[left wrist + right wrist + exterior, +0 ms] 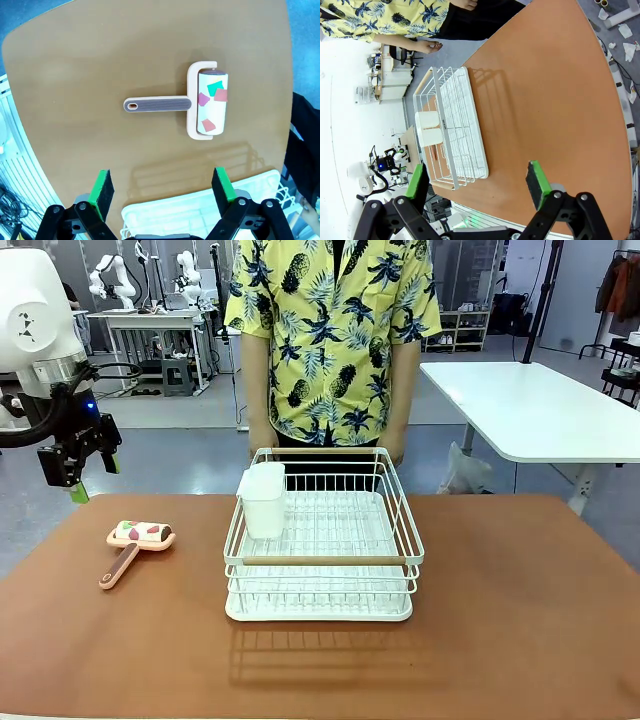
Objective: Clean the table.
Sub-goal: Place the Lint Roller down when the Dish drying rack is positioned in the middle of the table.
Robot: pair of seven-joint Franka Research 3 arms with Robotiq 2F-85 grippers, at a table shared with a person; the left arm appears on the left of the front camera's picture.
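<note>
Front camera faces across the table [520, 590]; both wrist cameras look down, sharing the rack [455, 125].

The table [520, 600] has a smooth matt wood-coloured top; the dish rack [322, 540] is white coated wire (with wooden rails), and the lint roller [200, 106] looks like matt pink plastic

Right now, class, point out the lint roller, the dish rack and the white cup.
lint roller [212, 104], left wrist view, on the sticky drum.
dish rack [325, 561], front view, on the near wooden rail.
white cup [264, 502], front view, on its side wall.
</note>
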